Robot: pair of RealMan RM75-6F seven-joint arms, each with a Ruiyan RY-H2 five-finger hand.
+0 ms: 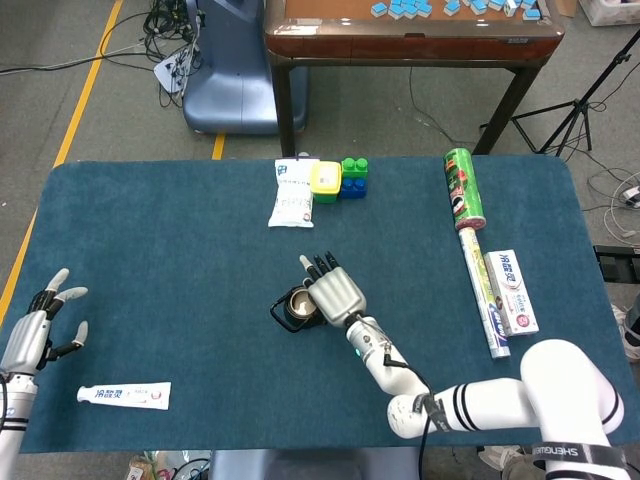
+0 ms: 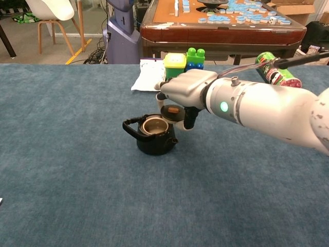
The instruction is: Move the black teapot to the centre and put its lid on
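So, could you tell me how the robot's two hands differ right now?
The right hand holds the lid above the black teapot at the table's centre; the left hand holds nothing, fingers spread, near the table's left edge beside the toothpaste tube. Both are the same silver-grey build.
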